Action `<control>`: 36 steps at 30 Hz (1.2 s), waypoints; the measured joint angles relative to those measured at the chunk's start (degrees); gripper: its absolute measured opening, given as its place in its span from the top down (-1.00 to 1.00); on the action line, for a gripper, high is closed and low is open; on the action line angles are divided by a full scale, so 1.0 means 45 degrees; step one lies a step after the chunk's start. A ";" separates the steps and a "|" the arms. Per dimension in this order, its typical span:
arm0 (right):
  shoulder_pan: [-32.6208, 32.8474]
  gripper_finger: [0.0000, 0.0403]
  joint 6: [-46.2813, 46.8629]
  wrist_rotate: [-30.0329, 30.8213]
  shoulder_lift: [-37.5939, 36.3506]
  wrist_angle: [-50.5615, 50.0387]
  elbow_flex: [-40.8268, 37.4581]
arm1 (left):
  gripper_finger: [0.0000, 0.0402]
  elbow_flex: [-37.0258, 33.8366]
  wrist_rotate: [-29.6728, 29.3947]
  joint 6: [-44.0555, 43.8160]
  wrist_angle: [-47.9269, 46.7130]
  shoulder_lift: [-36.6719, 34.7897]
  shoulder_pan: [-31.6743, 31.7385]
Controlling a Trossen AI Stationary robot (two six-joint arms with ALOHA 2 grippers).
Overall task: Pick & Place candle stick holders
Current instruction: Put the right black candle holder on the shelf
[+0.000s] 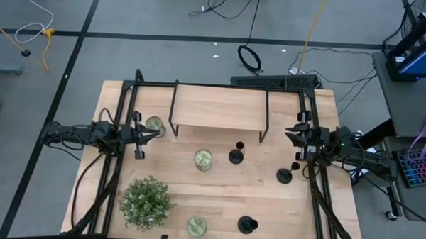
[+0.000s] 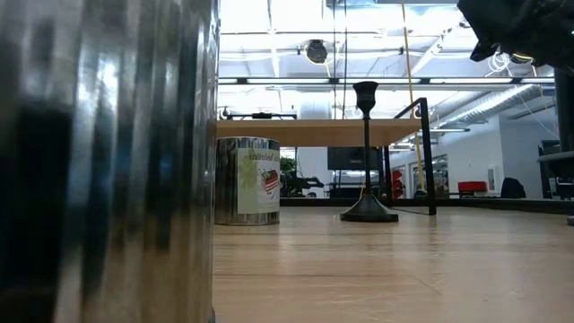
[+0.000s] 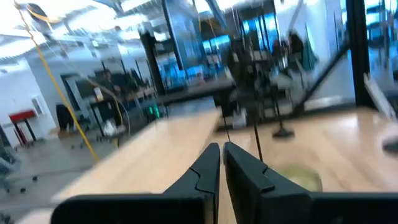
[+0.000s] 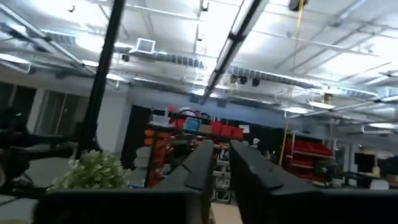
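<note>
Three matte-black candle stick holders stand upright on their round bases on the wooden table: one at the middle (image 1: 236, 156), one to its right (image 1: 285, 177) and one near the front edge (image 1: 247, 223). The middle one also shows in the low view (image 2: 366, 152). My left gripper (image 1: 147, 135) hovers at the table's left side, shut and empty; its fingers show in the left wrist view (image 3: 219, 157). My right gripper (image 1: 295, 132) hovers at the right side, far-right of the holders. Its fingers are nearly together and empty (image 4: 221, 157).
A low wooden shelf on black legs (image 1: 218, 107) stands at the back. Round tins sit by the left gripper (image 1: 154, 125), at the middle (image 1: 203, 159) and at the front edge (image 1: 196, 225). A bushy green plant (image 1: 146, 201) stands front left.
</note>
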 joint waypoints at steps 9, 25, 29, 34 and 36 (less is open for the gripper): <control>0.0000 0.06 0.0563 -0.1461 0.1138 -0.1784 0.2239 | 0.85 0.0982 -0.0024 -0.0019 0.1374 0.0207 -0.0001; 0.0000 -0.14 0.0872 -0.4454 0.2615 -0.9421 0.6082 | 0.58 0.4979 -0.0984 0.1134 -0.0217 0.4399 -0.0001; 0.0000 -0.14 0.0877 -0.4485 0.2619 -1.1263 0.6086 | 0.33 0.5320 -0.1564 0.1666 -0.0220 0.5367 0.0004; 0.0059 -0.14 0.0897 -0.4643 0.2621 -1.2137 0.5831 | 0.10 0.5456 -0.1583 0.2033 0.0223 0.6039 -0.0001; 0.0173 -0.14 0.0932 -0.5349 0.2621 -1.1913 0.5562 | 0.05 0.5459 -0.1583 0.2038 0.0479 0.6185 -0.0001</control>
